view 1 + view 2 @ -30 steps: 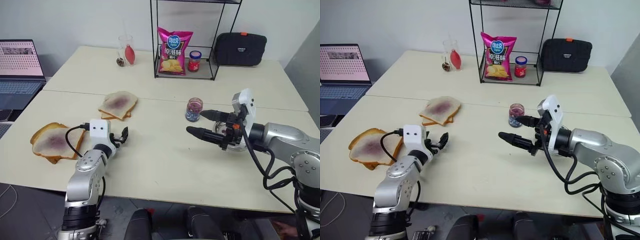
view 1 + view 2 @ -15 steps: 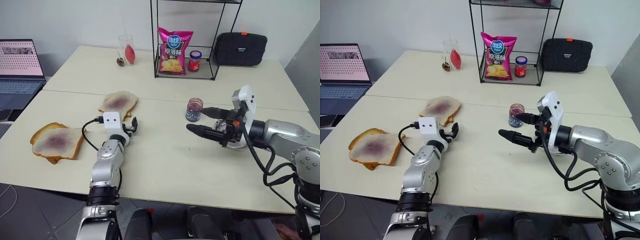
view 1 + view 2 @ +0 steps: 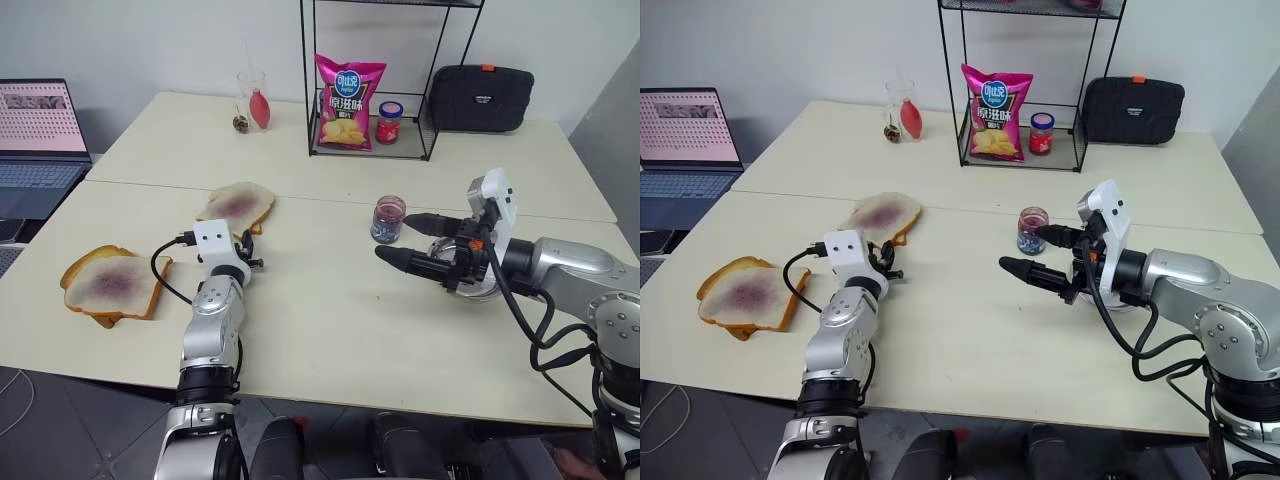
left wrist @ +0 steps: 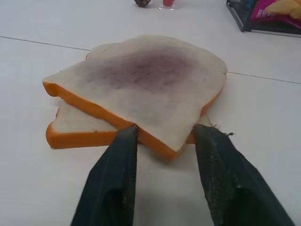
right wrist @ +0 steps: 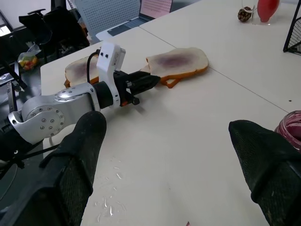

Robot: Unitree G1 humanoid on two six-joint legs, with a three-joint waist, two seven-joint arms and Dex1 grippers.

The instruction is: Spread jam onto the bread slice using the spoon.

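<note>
Bread slice corner between left tool's parted fingers (atop another slice).

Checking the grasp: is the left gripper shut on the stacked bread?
No: the left gripper has its fingers apart, straddling the top slice's corner.

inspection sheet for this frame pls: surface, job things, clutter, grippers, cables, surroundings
Surface: pale beige table, seam across the middle.
Job's things: stacked purple-stained bread slices; second stained stack at the left edge; small glass jam jar. Spoon: nothing seen.
Clutter: black wire rack holding pink chip bag and blue-lidded jar; black case.
Grippers: left gripper straddling the bread's near corner; right gripper open, empty.
Cables: black wrist cable.
Surroundings: open laptop.
</note>
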